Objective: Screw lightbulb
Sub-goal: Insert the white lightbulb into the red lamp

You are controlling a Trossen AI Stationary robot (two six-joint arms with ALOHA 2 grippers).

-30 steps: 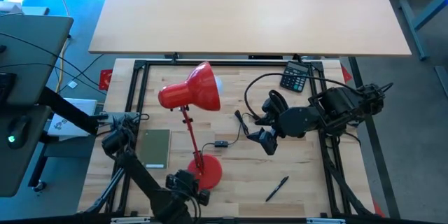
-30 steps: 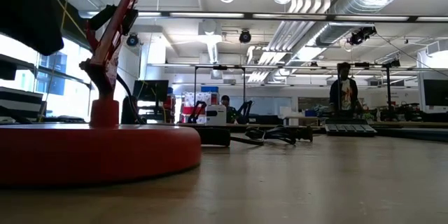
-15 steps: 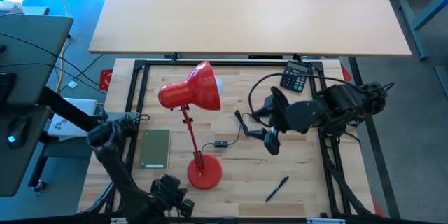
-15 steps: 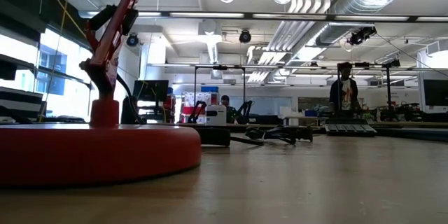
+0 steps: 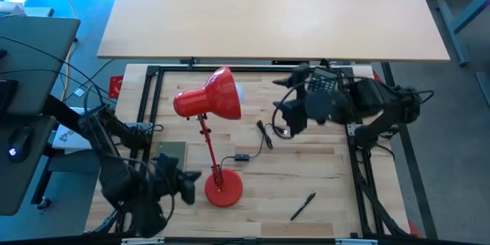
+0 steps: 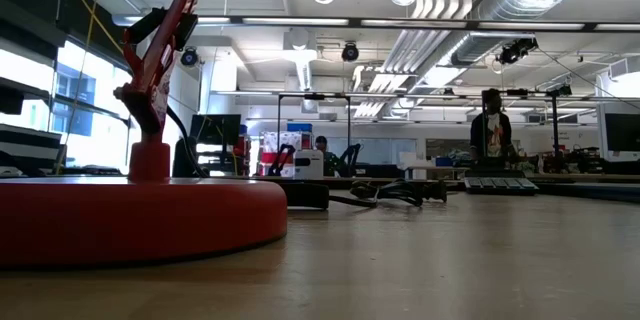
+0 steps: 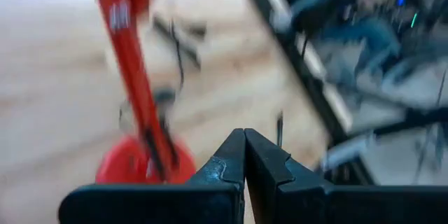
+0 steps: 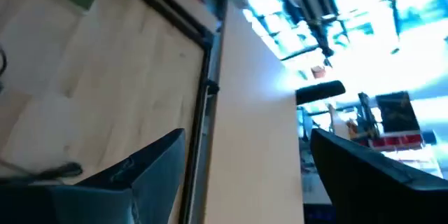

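A small white rounded lightbulb (image 5: 239,92) sits, apparently, inside the red metal desk lamp's shade (image 5: 218,97) on the pale wooden desk (image 5: 329,176). The left end effector (image 5: 186,185), clenched and empty, hovers beside the lamp's base; the right end effector (image 5: 285,119) hangs released nearby.

Open workshop with ceiling ducts (image 6: 520,5), bright windows (image 6: 70,95), distant desks (image 6: 500,185).

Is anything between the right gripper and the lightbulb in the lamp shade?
Nothing visible. From above, bare table lies between the open right gripper and the lightbulb, whose white edge peeks from the red lamp shade.
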